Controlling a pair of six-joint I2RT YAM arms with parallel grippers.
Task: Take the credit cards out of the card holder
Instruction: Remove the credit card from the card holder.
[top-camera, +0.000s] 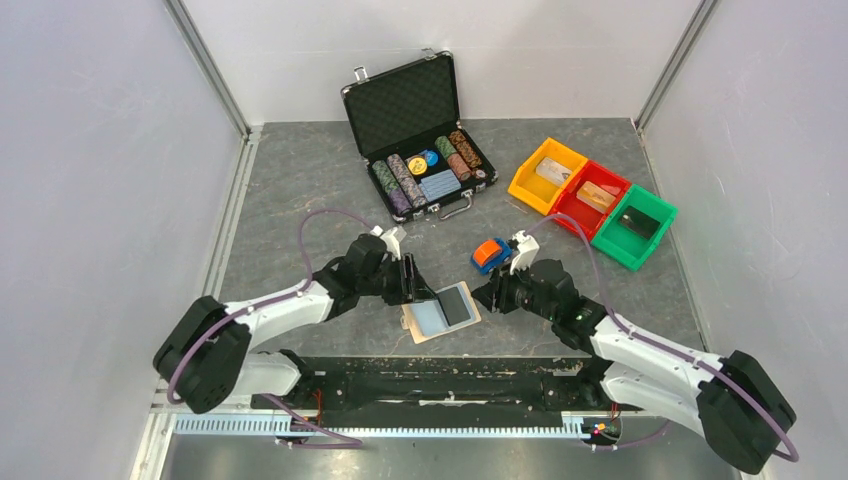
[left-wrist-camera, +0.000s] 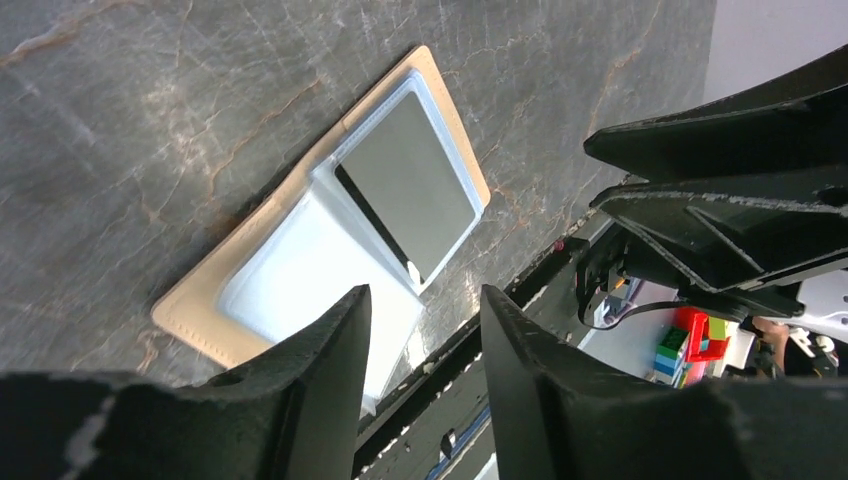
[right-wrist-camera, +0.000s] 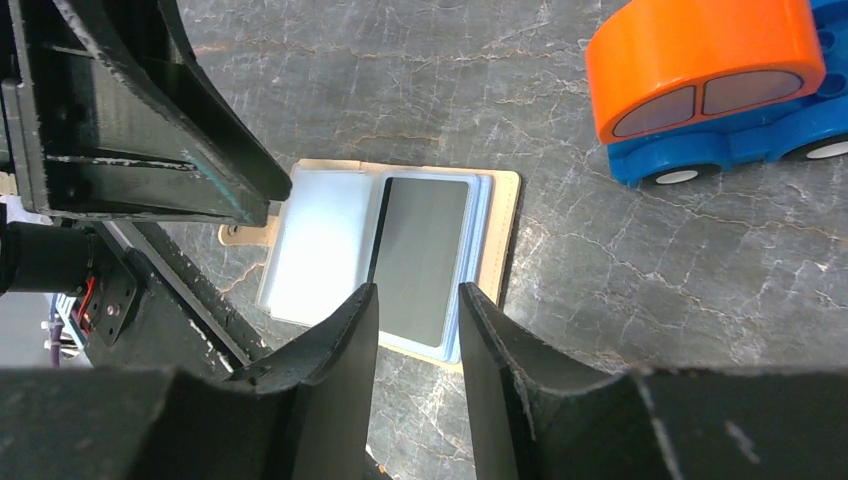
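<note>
The tan card holder (top-camera: 428, 320) lies open and flat on the table near the front edge, between the two grippers. Its left inner face is pale blue. A grey-teal credit card (top-camera: 456, 304) lies on its right half. The left wrist view shows the holder's tan edge (left-wrist-camera: 195, 315) and the card (left-wrist-camera: 405, 185). The right wrist view shows the holder (right-wrist-camera: 503, 225) and the card (right-wrist-camera: 425, 255). My left gripper (top-camera: 412, 282) is open and empty just left of the holder (left-wrist-camera: 425, 295). My right gripper (top-camera: 487, 297) is open and empty just right of it (right-wrist-camera: 418, 290).
An orange and blue toy car (top-camera: 491, 255) stands just behind the right gripper (right-wrist-camera: 715, 90). An open black chip case (top-camera: 415, 130) is at the back. Yellow (top-camera: 547, 175), red (top-camera: 592, 198) and green (top-camera: 633, 226) bins stand at the back right.
</note>
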